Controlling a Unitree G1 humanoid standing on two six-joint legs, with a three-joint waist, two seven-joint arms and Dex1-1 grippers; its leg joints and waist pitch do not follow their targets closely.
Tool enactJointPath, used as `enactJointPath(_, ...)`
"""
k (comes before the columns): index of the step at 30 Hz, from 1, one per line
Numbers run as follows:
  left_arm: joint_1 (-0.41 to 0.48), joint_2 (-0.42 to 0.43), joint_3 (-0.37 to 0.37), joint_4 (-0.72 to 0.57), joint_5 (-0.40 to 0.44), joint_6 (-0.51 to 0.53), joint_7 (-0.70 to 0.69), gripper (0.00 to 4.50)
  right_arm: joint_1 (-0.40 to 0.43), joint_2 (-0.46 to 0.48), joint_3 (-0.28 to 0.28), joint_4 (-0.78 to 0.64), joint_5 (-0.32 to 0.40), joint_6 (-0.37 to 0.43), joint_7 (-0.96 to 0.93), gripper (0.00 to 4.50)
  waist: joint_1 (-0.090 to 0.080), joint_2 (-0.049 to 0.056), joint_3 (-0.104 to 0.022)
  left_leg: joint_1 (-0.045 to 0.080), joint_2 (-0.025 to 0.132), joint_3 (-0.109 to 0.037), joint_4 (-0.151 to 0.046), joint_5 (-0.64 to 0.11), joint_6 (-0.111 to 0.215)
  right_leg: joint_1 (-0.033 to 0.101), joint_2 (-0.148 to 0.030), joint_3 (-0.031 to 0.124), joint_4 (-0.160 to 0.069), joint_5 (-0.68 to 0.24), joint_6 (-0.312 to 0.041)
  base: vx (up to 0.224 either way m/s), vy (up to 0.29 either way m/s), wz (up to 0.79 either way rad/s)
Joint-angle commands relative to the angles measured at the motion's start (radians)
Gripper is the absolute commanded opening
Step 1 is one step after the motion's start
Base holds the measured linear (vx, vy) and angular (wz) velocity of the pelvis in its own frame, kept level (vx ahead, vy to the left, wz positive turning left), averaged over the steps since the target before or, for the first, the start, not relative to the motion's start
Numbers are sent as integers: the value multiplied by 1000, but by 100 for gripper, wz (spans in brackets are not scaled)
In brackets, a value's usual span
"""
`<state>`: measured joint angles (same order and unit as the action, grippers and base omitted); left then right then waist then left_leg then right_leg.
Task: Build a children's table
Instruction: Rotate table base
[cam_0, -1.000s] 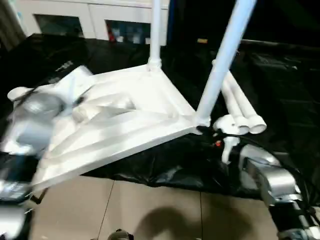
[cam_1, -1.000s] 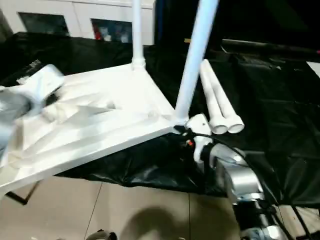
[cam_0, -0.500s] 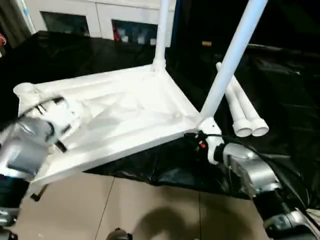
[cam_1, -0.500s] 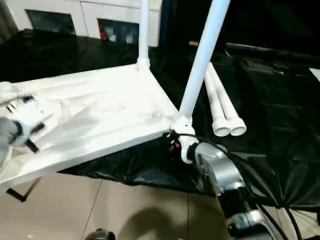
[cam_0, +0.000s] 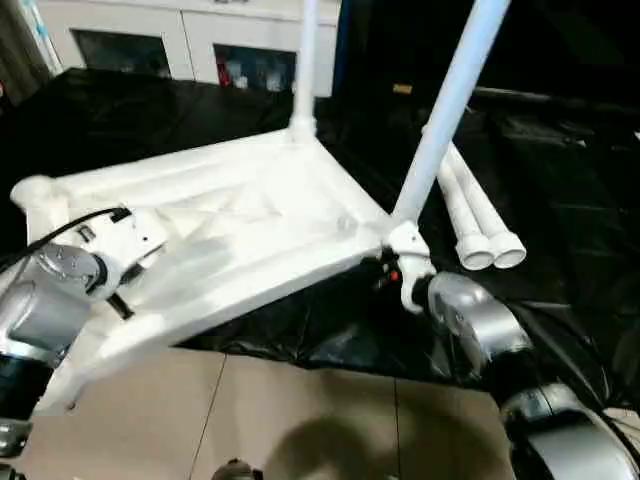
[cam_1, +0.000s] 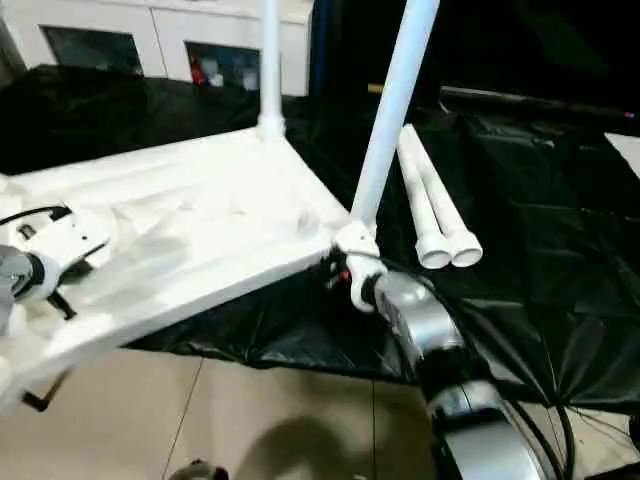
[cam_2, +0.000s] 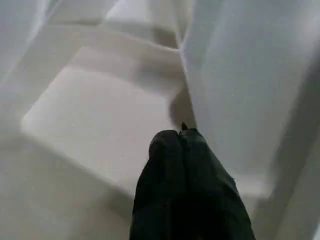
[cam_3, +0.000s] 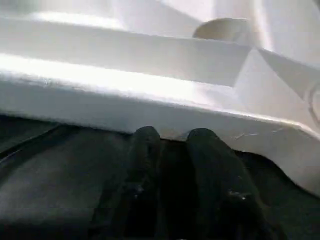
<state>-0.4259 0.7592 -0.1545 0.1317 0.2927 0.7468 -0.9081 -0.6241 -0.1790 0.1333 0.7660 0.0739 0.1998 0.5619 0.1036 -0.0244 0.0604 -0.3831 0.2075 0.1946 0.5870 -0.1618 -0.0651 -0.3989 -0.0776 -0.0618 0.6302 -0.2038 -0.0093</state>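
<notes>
Since the earlier frame, the right gripper (cam_3: 172, 137) has moved slightly lower at the near right corner of the table top (cam_0: 250, 235), and its fingers have drawn closer together; the left gripper (cam_2: 181, 137) has slid from the top's middle toward its near left part.

Table top: lies upside down, ribbed underside up, on the black-covered surface (cam_0: 560, 180), its near edge overhanging the tiled floor (cam_0: 300, 410).

Fitted legs: one leg (cam_0: 450, 100) rises from the top's near right corner socket, tilted away; a second leg (cam_0: 305, 60) stands upright in the far right corner socket.

Loose legs (cam_0: 470, 215): two lie side by side on the surface, just to the right of the top, open ends toward the camera.

Empty socket (cam_0: 30, 190): at the top's far left corner.

Right gripper: its fingers (cam_3: 145, 145) stand a narrow gap apart, their tips just under the top's near edge, below the tilted leg's socket; whether they touch the edge cannot be told.

Left gripper: pressed together, holding nothing, its tip over a recessed panel between the ribs of the top.

Cabinet (cam_0: 200, 40): white, glass-doored, beyond the top's far edge.
</notes>
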Motion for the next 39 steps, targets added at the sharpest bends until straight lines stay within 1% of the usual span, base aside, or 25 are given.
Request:
enactJointPath(1, 32, -25, -54, -79, -112, 39, -142, 0, -53, 12, -32, 62, 7, -37, -49, 73, 3, 15, -70, 28, 26, -18, -71, -215, -38, 36, -68, 46, -68, -132, -228, 0, 0, 0)
enactJointPath(3, 32, -31, -61, -112, -149, 33, -186, 0, -69, 19, -38, 86, 7, -44, -56, 53, 6, 15, -70, 27, 24, -15, -69, -194, -34, 37, -65, 46, -64, -99, -239, 0, 0, 0)
enactJointPath(4, 29, -36, -62, -120, -162, 29, -198, 0, -73, 21, -39, 93, 7, -46, -57, 48, 7, 12, -71, 27, 24, -14, -69, -188, -31, 36, -62, 45, -63, -87, -238, 0, 0, 0)
enactJointPath(7, 26, -42, -64, -126, -172, 26, -208, 0, -79, 24, -41, 103, 6, -51, -59, 17, 7, 12, -72, 23, 22, -13, -68, -169, -24, 41, -61, 45, -58, -49, -232, 0, 0, 0)
enactJointPath(9, 21, -46, -66, -128, -183, 25, -216, 0, -89, 27, -44, 126, 4, -64, -60, 9, 7, 9, -73, 23, 22, -12, -66, -164, -20, 42, -63, 45, -58, -48, -232, 0, 0, 0)
enactJointPath(11, -23, -102, -85, -110, -213, 7, -234, 0, -104, 42, -42, 158, 0, -86, -51, 3, 5, 10, -72, 24, 21, -12, -66, -169, -20, 41, -62, 45, -61, -66, -232, 0, 0, 0)
enactJointPath(14, -77, -155, -108, -34, -194, -37, -204, 0, -115, 50, -43, 182, -5, -102, -46, 3, 9, 13, -72, 28, 22, -12, -66, -184, -27, 40, -62, 46, -64, -86, -223, 0, 0, 0)
enactJointPath(15, -77, -155, -108, -34, -194, -37, -204, 0, -115, 50, -43, 182, -5, -102, -46, 3, 9, 12, -72, 27, 22, -12, -67, -190, -30, 40, -61, 46, -64, -88, -223, 0, 0, 0)
enactJointPath(16, -105, -183, -114, 20, -181, -65, -179, 0, -118, 51, -44, 189, -7, -108, -46, 3, 8, 10, -73, 24, 22, -14, -68, -187, -31, 44, -63, 46, -63, -82, -224, 0, 0, 0)
enactJointPath(17, -114, -192, -116, 37, -177, -74, -172, 0, -119, 51, -45, 191, -8, -109, -45, 3, 6, 11, -72, 23, 19, -13, -67, -186, -31, 42, -59, 45, -64, -82, -219, 0, 0, 0)
enactJointPath(19, -185, -259, -135, 166, -158, -144, -116, 0, -122, 47, -47, 200, -13, -122, -43, 3, 7, 11, -74, 23, 18, -13, -66, -184, -30, 44, -59, 45, -65, -71, -218, 0, 0, 0)
enactJointPath(20, -185, -259, -135, 166, -158, -144, -116, 0, -122, 47, -47, 200, -13, -122, -43, 3, 11, 10, -75, 28, 20, -13, -64, -191, -31, 43, -62, 46, -65, -72, -217, 0, 0, 0)
enactJointPath(21, -262, -332, -143, 312, -146, -217, -38, 0, -124, 34, -50, 199, -17, -134, -40, 3, 9, 22, -75, 19, 19, -16, -65, -177, -31, 48, -63, 45, -62, -58, -218, 0, 0, 0)
enactJointPath(22, -262, -332, -143, 312, -146, -217, -38, 0, -124, 34, -50, 199, -17, -134, -40, 3, 10, 19, -76, 24, 16, -12, -62, -181, -32, 44, -57, 44, -68, -53, -212, 0, 0, 0)
enactJointPath(23, -296, -365, -141, 381, -140, -247, 1, 0, -125, 26, -52, 196, -18, -139, -38, 3, 10, 10, -80, 21, 19, -15, -61, -166, -29, 51, -62, 45, -59, -15, -221, 0, 0, 0)
enactJointPath(24, -311, -378, -140, 412, -135, -263, 20, 0, -127, 22, -53, 198, -19, -142, -37, 3, 11, 17, -80, 20, 16, -14, -59, -160, -24, 50, -59, 43, -61, 0, -221, 0, 0, 0)
enactJointPath(28, -375, -431, -133, 562, -106, -338, 134, 0, -127, 6, -59, 186, -23, -155, -31, 3, 13, 12, -83, 19, 18, -16, -56, -155, -9, 55, -64, 42, -58, 21, -234, 0, 0, 0)
enactJointPath(29, -390, -443, -125, 593, -103, -349, 173, 0, -124, 1, -58, 174, -24, -156, -28, 3, 9, 16, -82, 15, 16, -16, -56, -151, -3, 56, -61, 41, -59, 33, -236, 0, 0, 0)
enactJointPath(31, -424, -470, -100, 667, -102, -385, 258, 0, -116, -8, -60, 148, -22, -155, -24, 3, 12, 12, -83, 15, 16, -16, -53, -138, 10, 59, -61, 41, -56, 59, -243, 0, 0, 0)
enactJointPath(33, -436, -480, -90, 694, -102, -399, 287, 0, -114, -10, -61, 139, -21, -155, -22, 3, 13, 11, -83, 15, 17, -17, -53, -143, 23, 58, -64, 39, -59, 42, -246, 0, 0, 0)
enactJointPath(34, -460, -504, -57, 756, -120, -450, 353, 0, -104, -19, -64, 111, -18, -154, -23, 3, 13, 5, -83, 17, 19, -16, -53, -147, 24, 58, -65, 40, -60, 33, -247, 0, 0, 0)
enactJointPath(35, -460, -504, -57, 756, -120, -450, 353, 0, -104, -19, -64, 111, -18, -154, -23, 3, 15, 8, -82, 19, 19, -16, -53, -151, 26, 57, -63, 40, -62, 21, -245, 0, 0, 0)
enactJointPath(37, -503, -533, -14, 877, -135, -559, 483, 0, -86, -34, -74, 63, -11, -155, -30, 3, 18, 7, -81, 17, 16, -17, -52, -151, 31, 57, -60, 40, -65, 18, -235, 0, 0, 0)
enactJointPath(38, -521, -539, 1, 928, -134, -605, 559, 0, -77, -39, -81, 39, -6, -154, -36, 3, 19, 11, -83, 21, 18, -17, -52, -157, 27, 56, -61, 41, -63, 24, -233, 0, 0, 0)
enactJointPath(39, -531, -539, 14, 955, -136, -631, 604, 0, -68, -42, -86, 18, -3, -152, -43, 3, 21, 9, -83, 21, 17, -17, -51, -156, 31, 56, -59, 41, -64, 32, -227, 0, 0, 0)
